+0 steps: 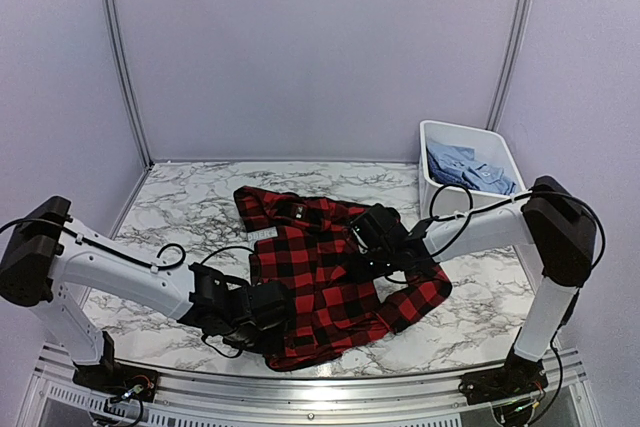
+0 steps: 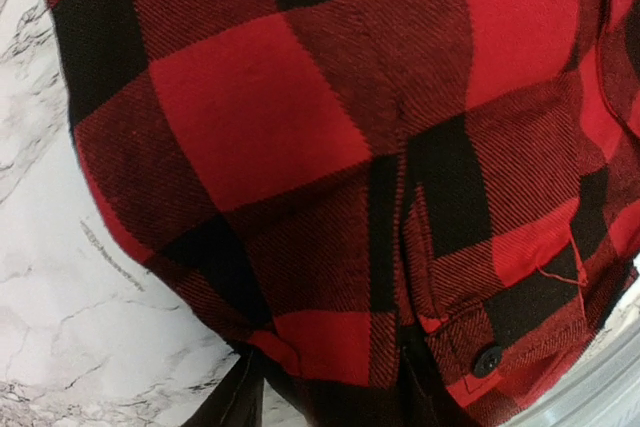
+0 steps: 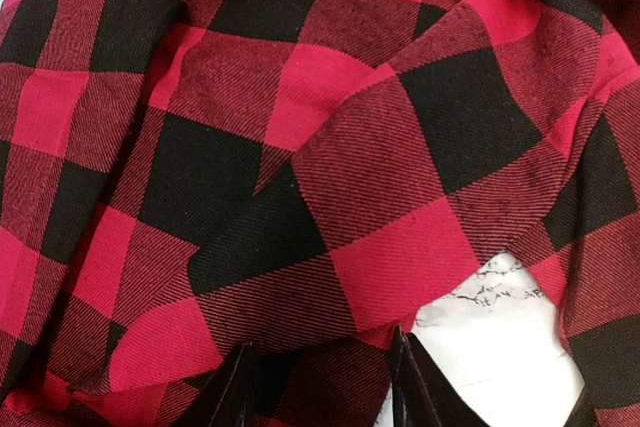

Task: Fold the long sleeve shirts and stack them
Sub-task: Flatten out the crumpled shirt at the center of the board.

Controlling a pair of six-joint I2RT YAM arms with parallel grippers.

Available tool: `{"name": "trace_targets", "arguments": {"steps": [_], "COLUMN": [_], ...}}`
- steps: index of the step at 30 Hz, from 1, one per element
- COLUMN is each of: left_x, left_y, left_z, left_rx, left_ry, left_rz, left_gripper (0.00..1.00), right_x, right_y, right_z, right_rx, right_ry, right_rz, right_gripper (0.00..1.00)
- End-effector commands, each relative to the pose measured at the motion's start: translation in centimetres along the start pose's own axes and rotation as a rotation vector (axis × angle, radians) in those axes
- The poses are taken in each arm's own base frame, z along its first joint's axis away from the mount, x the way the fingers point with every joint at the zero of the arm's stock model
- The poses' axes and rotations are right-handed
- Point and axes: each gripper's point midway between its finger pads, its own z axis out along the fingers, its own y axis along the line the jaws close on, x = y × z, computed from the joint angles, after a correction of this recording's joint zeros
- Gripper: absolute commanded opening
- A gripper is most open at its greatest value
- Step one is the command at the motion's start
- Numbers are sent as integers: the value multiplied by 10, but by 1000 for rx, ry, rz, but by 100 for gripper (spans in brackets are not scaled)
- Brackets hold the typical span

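A red-and-black checked long sleeve shirt (image 1: 320, 267) lies spread in the middle of the marble table, with one sleeve folded across its right side. My left gripper (image 1: 262, 309) sits at the shirt's near left hem. In the left wrist view its jaws (image 2: 327, 387) stand apart, and the hem of the shirt (image 2: 300, 127) lies between the dark fingers (image 2: 238, 397). My right gripper (image 1: 372, 237) is low over the shirt's right side, open. In the right wrist view a fold of the shirt (image 3: 300, 147) runs down between its fingers (image 3: 235, 392). Light blue shirts (image 1: 470, 172) lie in a tub.
A white plastic tub (image 1: 470, 128) stands at the back right corner of the table. Bare marble (image 1: 190, 207) shows left of the shirt and at the near right. Pale walls enclose the table on three sides.
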Motion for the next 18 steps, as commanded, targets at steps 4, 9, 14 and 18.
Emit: {"name": "trace_targets", "arguments": {"steps": [4, 9, 14, 18], "left_x": [-5, -19, -28, -34], "left_y": [20, 21, 22, 30], "left_z": [-11, -29, -43, -52], "left_rx": [-92, -84, -71, -94], "left_ry": [-47, -115, -162, -201], "left_rz": [-18, -28, -40, -47], "left_gripper": [28, 22, 16, 1], "right_x": [3, 9, 14, 19], "right_y": [7, 7, 8, 8], "right_z": [4, 9, 14, 17], "right_rx": [-5, 1, 6, 3], "right_ry": [-1, 17, 35, 47], "right_rz": [-6, -16, -25, -24], "right_gripper": [41, 41, 40, 40]}}
